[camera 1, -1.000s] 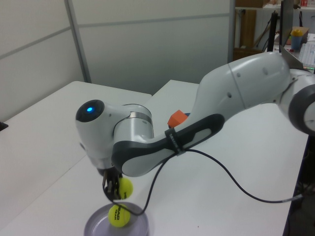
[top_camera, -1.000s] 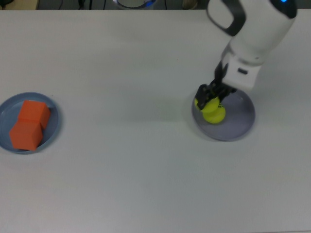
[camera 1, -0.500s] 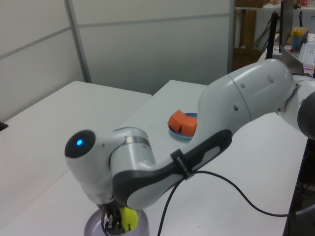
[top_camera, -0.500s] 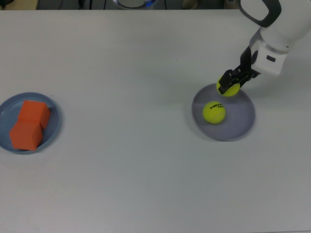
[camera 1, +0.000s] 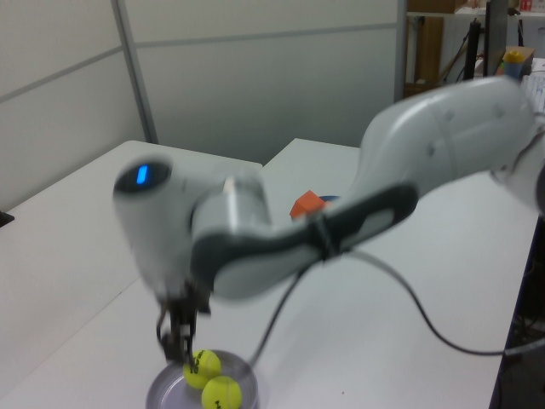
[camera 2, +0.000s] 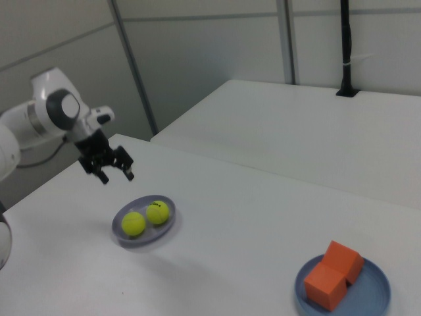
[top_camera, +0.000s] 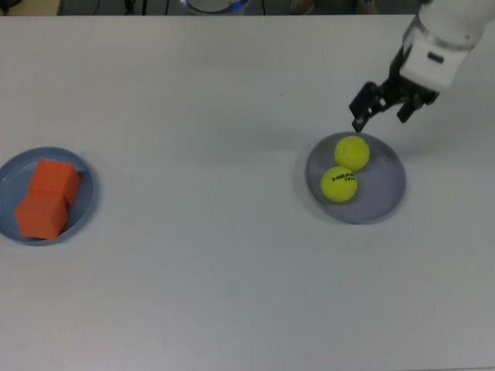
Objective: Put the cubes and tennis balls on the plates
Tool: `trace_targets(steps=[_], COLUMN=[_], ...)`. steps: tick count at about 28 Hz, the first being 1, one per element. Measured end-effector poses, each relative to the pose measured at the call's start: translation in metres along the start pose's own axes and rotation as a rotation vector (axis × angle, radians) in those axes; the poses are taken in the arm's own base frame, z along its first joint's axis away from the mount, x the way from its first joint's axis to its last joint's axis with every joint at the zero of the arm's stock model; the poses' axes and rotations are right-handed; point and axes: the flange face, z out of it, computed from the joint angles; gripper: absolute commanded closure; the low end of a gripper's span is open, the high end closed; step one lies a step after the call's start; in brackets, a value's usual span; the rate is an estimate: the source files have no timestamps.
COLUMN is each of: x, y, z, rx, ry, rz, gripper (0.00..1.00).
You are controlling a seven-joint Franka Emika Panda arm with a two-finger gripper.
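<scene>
Two yellow-green tennis balls (top_camera: 352,151) (top_camera: 339,184) lie side by side on the lavender plate (top_camera: 389,189); the nearer one shows black HEAD lettering. My gripper (top_camera: 380,120) hangs open and empty well above the table beyond the plate's far rim, clear of both balls. Two orange cubes (top_camera: 54,178) (top_camera: 42,216) sit touching on the blue plate (top_camera: 86,195) at the top view's left. In the right view the balls (camera 2: 133,224) (camera 2: 158,212) rest on the lavender plate (camera 2: 146,239), the gripper (camera 2: 117,175) is above and behind them, and the cubes (camera 2: 342,258) (camera 2: 323,284) sit on the blue plate (camera 2: 376,295).
The white table (top_camera: 216,116) stretches bare between the two plates. In the left view the arm's bulk and a black cable (camera 1: 400,290) hang over the table, with the gripper (camera 1: 174,341) beyond the lavender plate (camera 1: 160,397). A second table and partition walls stand behind.
The gripper opened and let the second tennis ball go onto the lavender plate beside the first. It then rose and drew back toward the top view's upper right.
</scene>
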Motion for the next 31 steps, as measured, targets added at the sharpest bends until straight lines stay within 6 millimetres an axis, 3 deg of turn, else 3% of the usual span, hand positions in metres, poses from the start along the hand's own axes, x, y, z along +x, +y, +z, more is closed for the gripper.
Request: trace_targets(steps=[3, 6, 9, 15, 20, 31], x=[-0.01, -0.023, -0.035, -0.054, -0.071, -0.122], y=[0.05, 0.102, 0.16, 0.248, 0.302, 0.398], z=[-0.044, -0.069, -0.083, -0.091, -0.094, -0.104], rx=[0.021, 0.025, 0.05, 0.075, 0.073, 0.035], ry=[0.01, -0.01, -0.016, -0.009, -0.006, -0.025], rz=[0.067, 0.124, 0.208, 0.338, 0.395, 0.513], gripper=[0.0, 0.0, 0.0, 0.0, 0.0, 0.0])
